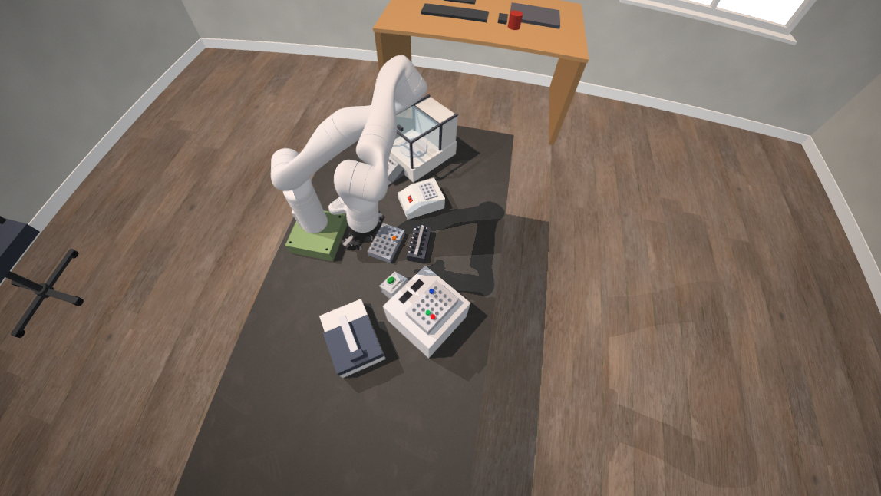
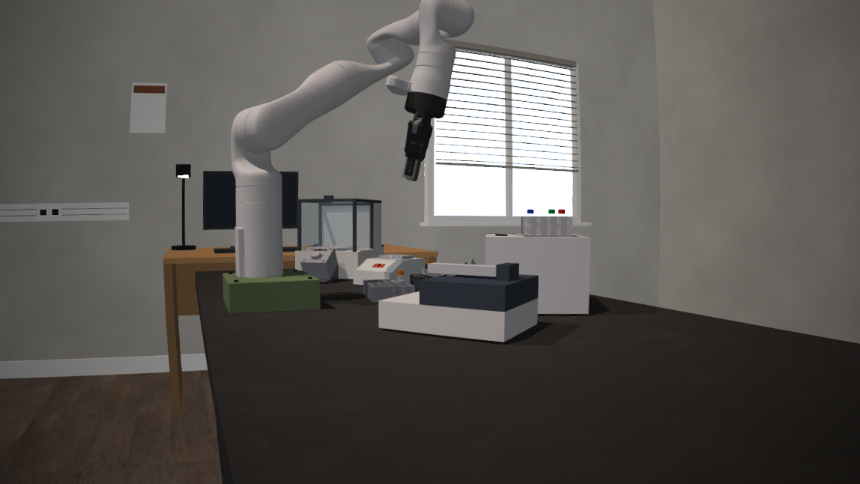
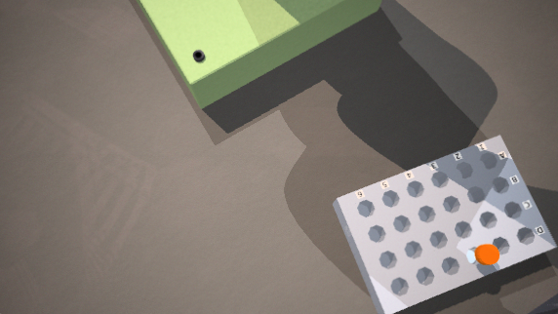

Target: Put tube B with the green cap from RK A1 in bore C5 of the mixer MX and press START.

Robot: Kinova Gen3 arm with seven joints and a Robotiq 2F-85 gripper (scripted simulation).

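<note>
From my console, the worktop [image 3: 122, 205] looks like matt dark rubbery sheet, and the arm [image 1: 344, 132] above it a smooth white plastic shell with a soft sheen. The tube rack [image 3: 415, 254] reads as matt grey plastic, the desk [image 1: 480, 31] and floor [image 1: 678, 277] as satin-finished wood.
</note>
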